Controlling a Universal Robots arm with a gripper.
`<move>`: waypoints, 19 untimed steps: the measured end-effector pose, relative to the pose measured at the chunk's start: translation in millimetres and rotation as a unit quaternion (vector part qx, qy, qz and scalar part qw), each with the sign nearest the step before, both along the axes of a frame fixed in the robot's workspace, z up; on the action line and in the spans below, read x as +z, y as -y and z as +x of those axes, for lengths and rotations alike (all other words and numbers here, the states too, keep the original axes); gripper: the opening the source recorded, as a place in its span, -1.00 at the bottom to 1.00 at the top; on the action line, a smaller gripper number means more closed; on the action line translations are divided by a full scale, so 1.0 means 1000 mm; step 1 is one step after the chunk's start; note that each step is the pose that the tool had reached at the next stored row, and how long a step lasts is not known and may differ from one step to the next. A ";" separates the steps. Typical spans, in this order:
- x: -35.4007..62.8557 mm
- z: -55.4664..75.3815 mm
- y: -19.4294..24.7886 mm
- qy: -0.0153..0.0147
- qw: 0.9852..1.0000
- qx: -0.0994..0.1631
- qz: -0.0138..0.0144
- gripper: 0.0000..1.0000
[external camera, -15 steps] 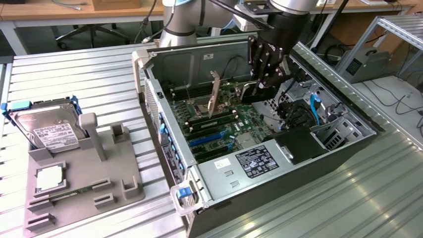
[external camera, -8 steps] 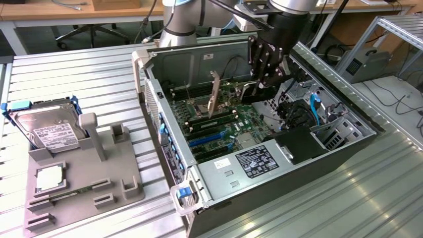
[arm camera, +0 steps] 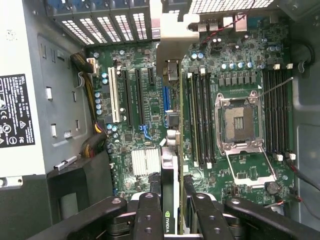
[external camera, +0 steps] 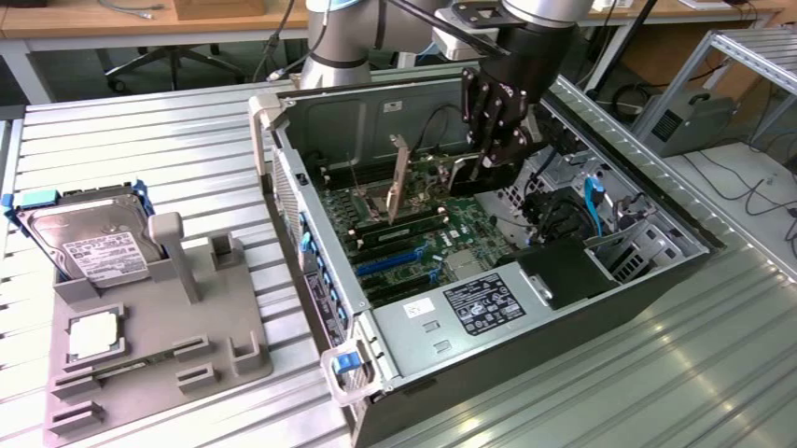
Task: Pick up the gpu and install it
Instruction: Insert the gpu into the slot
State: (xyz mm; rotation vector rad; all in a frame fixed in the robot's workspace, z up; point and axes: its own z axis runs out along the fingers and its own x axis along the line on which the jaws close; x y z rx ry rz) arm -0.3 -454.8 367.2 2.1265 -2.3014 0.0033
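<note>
The gpu stands on edge inside the open computer case, over the motherboard's expansion slots, with its metal bracket toward the case's rear wall. In the wrist view the gpu appears edge-on, running from its bracket down between my fingers, next to a blue slot. My gripper reaches down into the case at the card's end away from the bracket. In the wrist view my gripper is shut on that end of the card. I cannot tell whether the card sits fully in a slot.
The bare CPU socket and memory slots lie beside the card. The power supply and blue cables crowd the case. On the exterior view's left a grey fixture holds a hard drive and a chip.
</note>
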 end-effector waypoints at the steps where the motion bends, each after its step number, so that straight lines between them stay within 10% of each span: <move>1: 0.0000 0.000 0.0000 0.000 1.000 0.003 0.000 -0.45; 19: -0.0049 -0.010 0.0000 0.000 1.000 0.007 0.000 -0.45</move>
